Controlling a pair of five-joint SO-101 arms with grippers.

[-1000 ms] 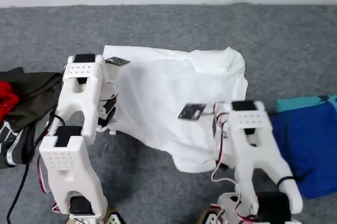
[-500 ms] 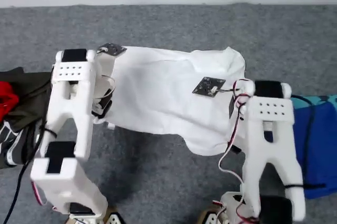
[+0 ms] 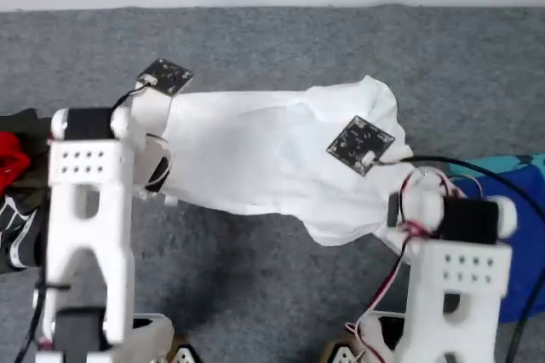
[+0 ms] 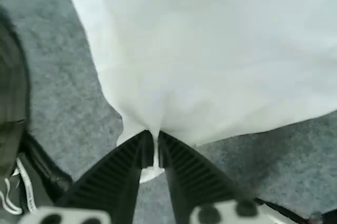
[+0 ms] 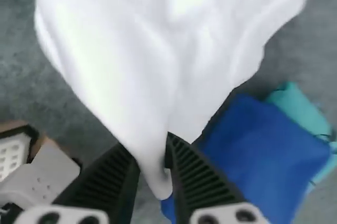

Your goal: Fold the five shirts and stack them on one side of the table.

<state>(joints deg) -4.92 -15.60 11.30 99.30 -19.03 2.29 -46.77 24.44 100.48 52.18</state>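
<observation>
Up go both arms, lifting the white shirt's (image 3: 255,150) near edge off the table (image 3: 255,39)! Wrist views catch the left fingers (image 4: 124,166) and right fingers (image 5: 113,182) each pinching cloth.

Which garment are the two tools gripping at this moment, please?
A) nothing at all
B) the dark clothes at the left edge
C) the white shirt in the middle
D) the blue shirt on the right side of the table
C: the left tool and the right tool are each shut on a pinch of the white shirt, as their own wrist views show.
</observation>
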